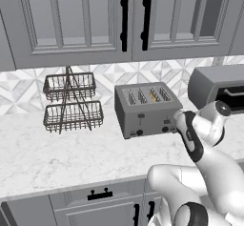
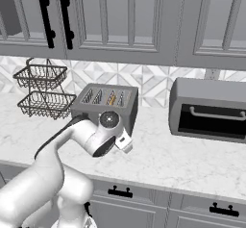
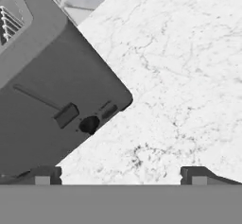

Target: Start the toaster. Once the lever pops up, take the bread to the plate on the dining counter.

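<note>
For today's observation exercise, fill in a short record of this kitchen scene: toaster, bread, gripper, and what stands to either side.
toaster: on the marble worktop, below the wall cabinets
bread: tan slice in one slot
lever: on the toaster's front, already pressed
gripper: open, holding nothing, near the toaster's front corner
left of toaster: two-tier wire basket
right of toaster: grey oven box

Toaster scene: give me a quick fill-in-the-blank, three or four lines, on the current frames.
1. The boxy grey metal toaster has ___ slots in its top.
2. The two-tier wire basket stand sits on the toaster's ___ side in both base views.
3. The hand has its fingers ___, with nothing between them.
4. In the hand view, the toaster's lever sits at the ___ end of its track, beside a black knob.

Missing words: four; left; open; lower
</note>
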